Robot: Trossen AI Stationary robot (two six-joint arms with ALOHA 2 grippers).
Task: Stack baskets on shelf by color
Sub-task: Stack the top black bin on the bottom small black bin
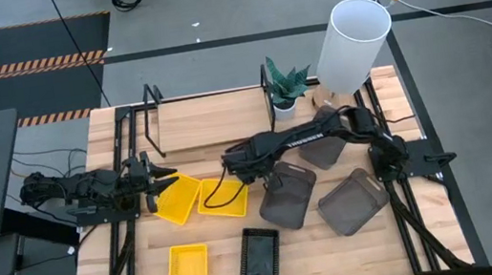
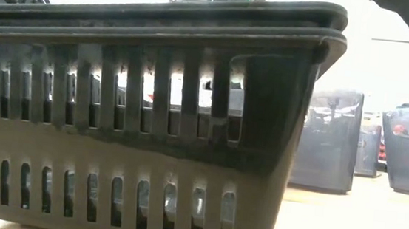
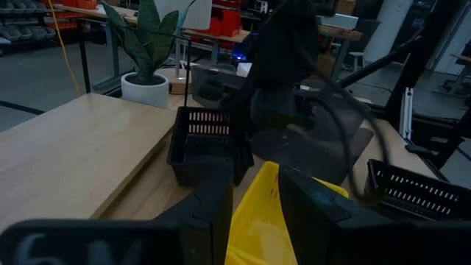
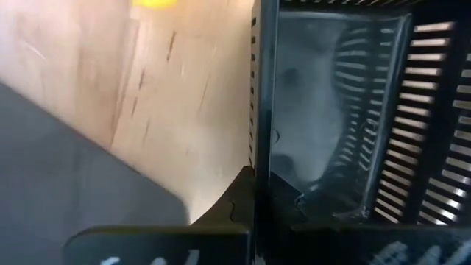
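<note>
My left gripper is at the table's left, part open above a yellow basket. A second yellow basket lies beside it and a third near the front edge. My right gripper reaches across to the middle, just in front of the shelf, and is shut on a black mesh basket. Another black mesh basket sits near the front and fills the low view, showing two rims. Three dark grey baskets lie on the table to the right. My left gripper holds nothing between its two fingers, coming in level from the table's left. The yellow basket rests on the table. My right gripper holds the black mesh basket by one side wall, one finger outside and the other inside. Whether the basket is clear of the table, I cannot tell.
A small potted plant stands at the shelf's right end, with a tall white cylinder behind it. The shelf's black posts rise at its ends. Cables trail along both arms.
</note>
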